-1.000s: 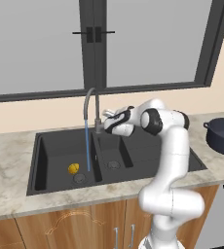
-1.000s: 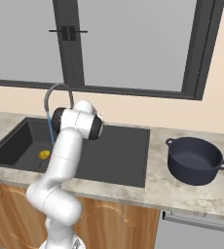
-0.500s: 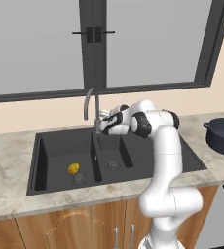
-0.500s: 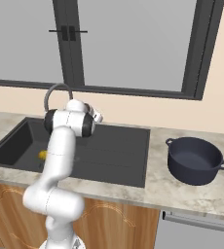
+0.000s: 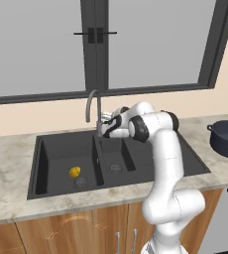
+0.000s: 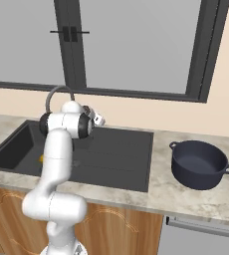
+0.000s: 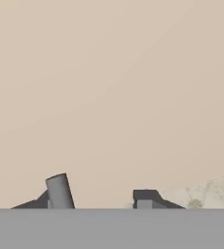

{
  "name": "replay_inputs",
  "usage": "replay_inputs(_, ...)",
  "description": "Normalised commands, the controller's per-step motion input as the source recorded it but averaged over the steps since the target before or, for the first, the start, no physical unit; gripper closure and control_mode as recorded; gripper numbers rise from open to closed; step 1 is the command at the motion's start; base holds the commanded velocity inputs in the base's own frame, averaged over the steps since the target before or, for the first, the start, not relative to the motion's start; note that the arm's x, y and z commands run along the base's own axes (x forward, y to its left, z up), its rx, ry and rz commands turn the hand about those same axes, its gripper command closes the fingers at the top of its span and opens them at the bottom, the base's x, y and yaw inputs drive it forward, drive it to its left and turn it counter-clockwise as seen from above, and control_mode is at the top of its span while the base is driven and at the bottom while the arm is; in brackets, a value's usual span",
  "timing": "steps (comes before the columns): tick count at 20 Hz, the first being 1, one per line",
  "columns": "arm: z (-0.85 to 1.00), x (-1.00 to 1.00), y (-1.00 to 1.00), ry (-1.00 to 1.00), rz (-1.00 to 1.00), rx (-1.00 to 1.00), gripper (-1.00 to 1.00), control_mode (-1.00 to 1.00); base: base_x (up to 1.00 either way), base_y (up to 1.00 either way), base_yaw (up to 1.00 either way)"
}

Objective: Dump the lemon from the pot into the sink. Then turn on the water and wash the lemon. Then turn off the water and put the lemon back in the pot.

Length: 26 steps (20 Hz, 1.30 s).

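The yellow lemon (image 5: 75, 172) lies on the floor of the larger left basin of the black sink (image 5: 150, 158), close to its drain; a sliver of the lemon (image 6: 41, 159) peeks past my arm. No water runs from the grey gooseneck faucet (image 5: 91, 101). My gripper (image 5: 104, 128) hovers at the faucet's base, behind the divider between the basins. In the hand view the gripper (image 7: 92, 202) has its fingertips apart, and a short grey faucet part (image 7: 59, 191) stands just inside the left one, not clamped. The navy pot (image 6: 200, 163) stands on the counter to the right of the sink.
A marble counter (image 5: 7, 173) surrounds the sink, with wooden cabinet doors (image 5: 76, 233) below. Behind the faucet are a beige wall (image 7: 114, 87) and a dark-framed window (image 5: 96, 44). The smaller right basin (image 5: 117, 158) holds only its drain.
The blue stream that fell from the faucet a second ago has stopped. My fingers, shut before, have parted, and the hand has shifted slightly by the faucet base.
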Motion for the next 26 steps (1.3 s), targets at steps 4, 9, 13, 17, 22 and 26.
replay_inputs(4,0.22,-0.28,-0.01,-0.02,-0.01,-0.01,-1.00,-1.00,0.00,0.00,0.00)
replay_inputs(9,0.59,-0.58,-0.19,-0.01,0.00,0.00,-1.00,-1.00,0.00,0.00,0.00)
replay_inputs(13,0.59,-0.77,-0.19,0.00,0.00,0.00,-1.00,-1.00,0.00,0.00,0.00)
replay_inputs(17,0.77,-0.88,-0.16,0.00,0.00,0.00,-1.00,-1.00,0.00,0.00,0.00)
replay_inputs(22,1.00,-0.76,-0.02,0.10,0.00,0.00,-1.00,-1.00,0.00,0.00,0.00)
replay_inputs(26,0.90,-0.49,-0.01,0.38,0.02,0.00,-1.00,-1.00,0.00,0.00,0.00)
